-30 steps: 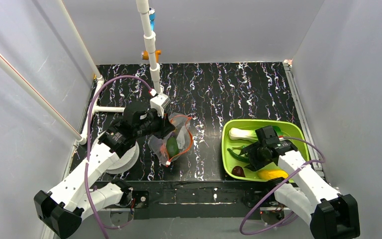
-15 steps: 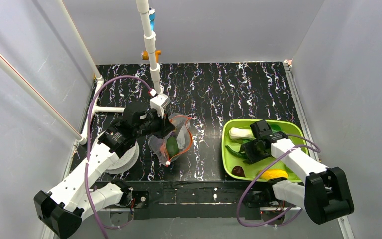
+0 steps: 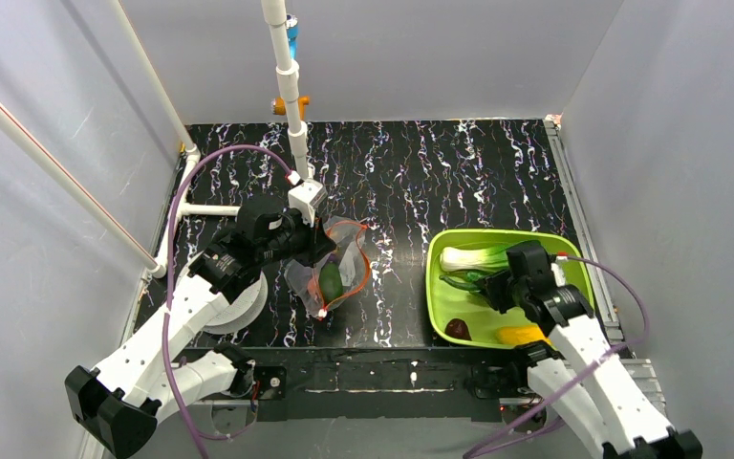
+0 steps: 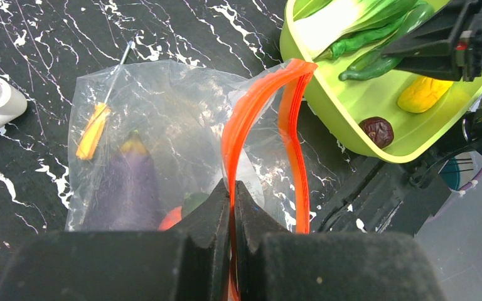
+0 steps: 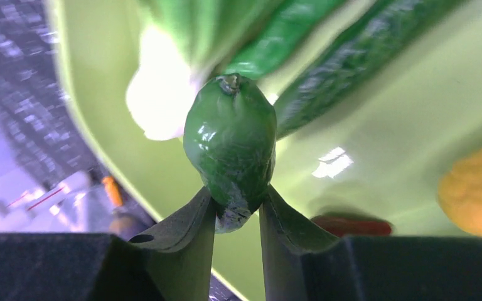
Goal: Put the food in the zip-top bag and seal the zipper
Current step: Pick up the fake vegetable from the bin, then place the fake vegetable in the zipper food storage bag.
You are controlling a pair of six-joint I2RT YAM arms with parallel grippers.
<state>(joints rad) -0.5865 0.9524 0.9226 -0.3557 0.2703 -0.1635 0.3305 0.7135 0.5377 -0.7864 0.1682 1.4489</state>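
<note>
Left gripper (image 4: 232, 188): jaws pressed together on red-orange zipper strip (image 4: 251, 106), lifting one lip so crinkly clear plastic zip-top bag (image 4: 163, 106) gapes toward lime-green plastic bin (image 4: 326, 113). Bag lies on black marbled table (image 4: 37, 37), purple toy eggplant (image 4: 125, 188) inside. Right gripper (image 5: 235, 207): pinching glossy green stemmed toy fruit (image 5: 231, 144) above bin, presumably for transfer.

The right gripper (image 5: 237, 191) has swung across the green tray (image 3: 437, 287), its jaws closed on a green stemmed toy fruit.
</note>
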